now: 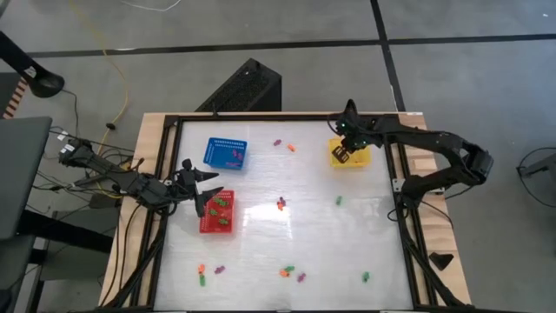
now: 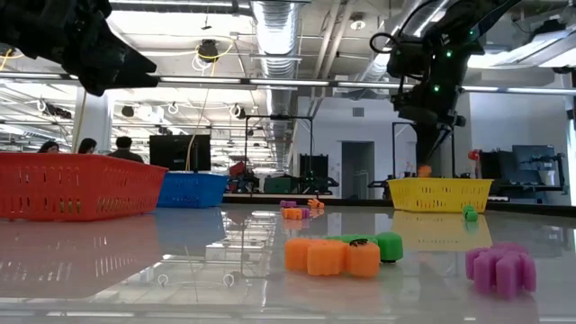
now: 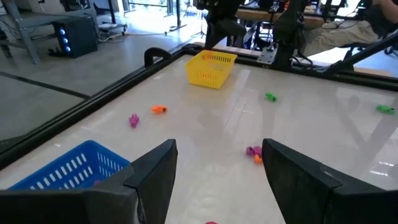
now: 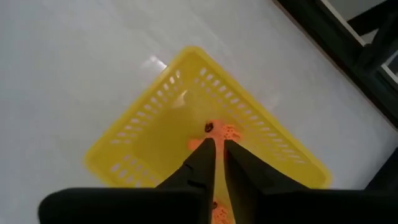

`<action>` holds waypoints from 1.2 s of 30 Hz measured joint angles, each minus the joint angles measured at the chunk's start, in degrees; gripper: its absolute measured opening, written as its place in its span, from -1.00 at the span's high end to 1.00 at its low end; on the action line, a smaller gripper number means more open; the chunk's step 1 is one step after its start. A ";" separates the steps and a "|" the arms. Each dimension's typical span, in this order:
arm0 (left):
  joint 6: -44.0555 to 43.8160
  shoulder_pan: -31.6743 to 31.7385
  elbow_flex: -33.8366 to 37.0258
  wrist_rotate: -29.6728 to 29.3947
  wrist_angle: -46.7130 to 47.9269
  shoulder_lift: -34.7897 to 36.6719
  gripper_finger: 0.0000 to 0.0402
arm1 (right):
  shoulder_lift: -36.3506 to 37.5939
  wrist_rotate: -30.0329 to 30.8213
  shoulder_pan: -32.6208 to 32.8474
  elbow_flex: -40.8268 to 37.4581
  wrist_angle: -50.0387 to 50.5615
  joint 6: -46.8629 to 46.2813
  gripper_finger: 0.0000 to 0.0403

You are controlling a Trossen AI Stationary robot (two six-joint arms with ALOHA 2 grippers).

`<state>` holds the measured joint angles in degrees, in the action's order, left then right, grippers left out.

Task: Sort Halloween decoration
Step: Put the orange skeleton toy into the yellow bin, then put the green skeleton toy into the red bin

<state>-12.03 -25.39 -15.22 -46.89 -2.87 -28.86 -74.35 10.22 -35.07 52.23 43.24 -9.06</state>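
A: From above, where does the work stand?
B: The right gripper (image 1: 340, 154) hangs over the yellow basket (image 1: 360, 160) at the table's (image 1: 287, 252) far right; the left gripper (image 1: 198, 196) waits at the red basket (image 1: 219, 224), just beside the blue basket (image 1: 226, 153); loose trinkets (image 1: 281, 204) lie mid-table and along the near edge, well apart from any basket.

A: And level with the table?
B: The right arm comes down above the yellow basket (image 2: 439, 193), with a speck of orange at its tip; an orange trinket (image 2: 331, 256) touching a green one (image 2: 388, 245) and a purple trinket (image 2: 500, 268) sit close to the camera, unsorted.

A: The left wrist?
B: Its fingers (image 3: 155, 177) stand wide apart with nothing between them; ahead lie a purple piece (image 3: 133, 120), an orange piece (image 3: 159, 109) and a green piece (image 3: 270, 96) on bare table.

A: The right wrist?
B: The fingertips (image 4: 207, 149) are parted only by a narrow slit, pointing into the yellow basket (image 4: 149, 140); an orange decoration (image 4: 214, 130) sits at their very ends, and I cannot tell whether it is pinched or already loose; more orange shows lower between the fingers.

A: So how to do the drop well?
B: I judge this a release; keep the tips centred over the basket floor and away from the mesh walls, part the fingers fully so the piece falls clear, and only then lift straight up; a sideways pull could drag the light basket or flick the piece out.
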 joint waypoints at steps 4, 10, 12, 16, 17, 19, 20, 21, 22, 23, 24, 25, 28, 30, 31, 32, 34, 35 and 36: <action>-0.94 0.00 0.00 -0.02 0.65 -0.02 -0.13 | 0.00 0.10 -0.02 0.00 0.04 -2.18 0.54; -1.23 0.00 0.00 -0.02 0.61 0.00 -0.13 | 0.00 0.11 0.57 0.00 -1.33 -2.69 0.33; -1.29 0.00 0.00 -0.02 0.63 -0.02 -0.13 | 0.00 -0.12 1.68 0.00 -2.60 -3.48 0.27; -1.32 0.00 0.00 -0.01 0.48 0.00 -0.13 | 0.00 -1.11 5.80 -0.01 -7.93 -6.96 0.21; -1.32 0.00 0.00 0.00 0.44 -0.02 -0.13 | 0.00 -1.11 7.23 0.00 -9.62 -7.89 0.20; -1.32 0.00 0.00 0.05 0.41 0.00 -0.13 | 0.00 -1.18 10.64 -0.02 -13.18 -9.79 0.20; -1.32 0.00 0.00 0.17 0.41 -0.02 -0.13 | 0.00 -1.15 12.59 -0.02 -15.24 -10.72 0.20; -1.32 0.00 0.00 0.39 0.41 -0.01 -0.13 | 0.00 -1.14 14.75 0.00 -17.47 -11.56 0.20; -1.32 0.00 0.00 0.57 0.39 -0.02 -0.13 | 0.00 -1.11 16.87 -0.02 -19.74 -12.03 0.20; -1.32 0.00 0.00 0.58 0.39 -0.02 -0.13 | 0.00 -1.14 19.20 -0.02 -22.41 -12.38 0.20; -1.32 0.00 0.00 0.58 0.39 0.00 -0.13 | 0.00 -1.10 21.46 -0.01 -24.98 -12.73 0.20; -1.32 0.00 0.00 0.59 0.39 -0.02 -0.13 | 0.00 -0.82 24.00 -0.01 -27.69 -13.11 0.20; -1.32 0.00 0.00 0.59 0.39 0.00 -0.13 | -1.63 2.66 31.44 0.00 -37.20 -13.46 0.20; -1.32 0.00 0.00 0.59 0.37 0.00 -0.13 | -4.25 4.58 36.05 -0.02 -44.11 -13.16 0.20; -1.33 0.00 0.00 0.60 0.34 0.00 -0.13 | -6.25 4.88 38.14 -0.02 -49.17 -13.09 0.20; -1.33 0.00 0.00 0.61 0.28 -0.02 -0.13 | -8.27 4.85 40.00 0.04 -54.11 -12.60 0.20; -1.34 0.00 0.02 1.19 -0.02 0.00 -0.13 | -13.32 4.38 43.69 0.37 -62.46 -10.31 0.20; -1.34 0.00 0.02 1.50 -0.32 -0.01 -0.13 | -15.85 3.94 45.50 1.11 -65.89 -8.92 0.20; -1.34 0.00 0.02 1.63 -0.41 -0.02 -0.13 | -18.19 3.36 47.32 2.03 -67.56 -7.75 0.20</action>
<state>-13.37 -25.39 -15.20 -45.27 -3.28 -28.88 -92.54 13.58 12.25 54.26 -24.32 -16.81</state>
